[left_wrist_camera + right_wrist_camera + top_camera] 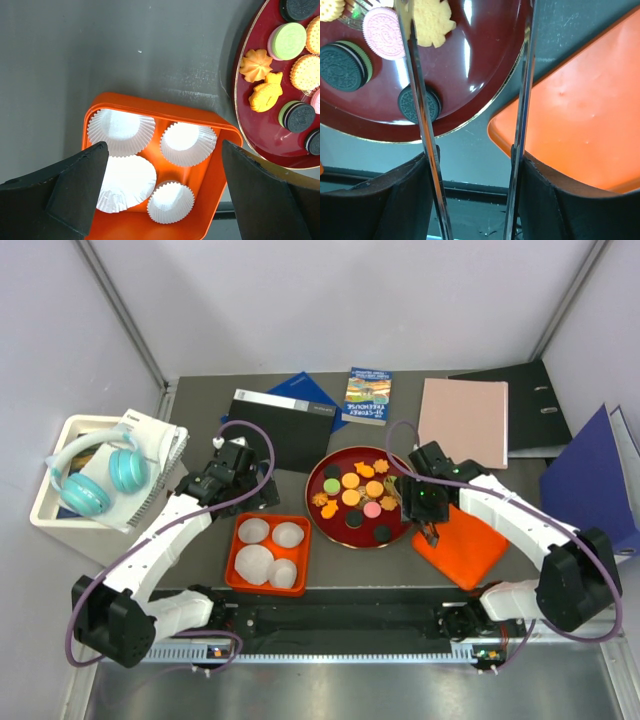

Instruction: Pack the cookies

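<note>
Twelve or so cookies (351,497), all sitting on the red plate (322,525) mid-table. I count black, green, orange, yellow and pink rounds plus orange flower and fish shapes. From my left wrist view, the flower, the fish, a green one and some black ones (300,116) lie on the plate's left side (260,130). None are in the box.

Just left of the plate is the orange box (237,560) with four white paper cups (254,563) inside, all empty. Just right of the plate the orange lid (470,550) lies flat, tilted diagonally.

My right gripper (430,530) hangs over the gap between the plate's right rim and the lid. Its jaws are partway closed, clamping a pair of metal tongs (422,115). The tong arms stand apart and run over the plate edge (470,75), with a black cookie (419,104) behind the left arm. The tips leave the frame, so I can't tell if they hold anything.

My left gripper (163,145) hovers just beyond the box's far edge, jaws fully wide, holding nothing. Its fingers (80,185) frame the cups (187,142) in its wrist view.

Far left there are headphones (95,475) on a white bin. Along the far edge are books and folders, including a pink one (463,422).
</note>
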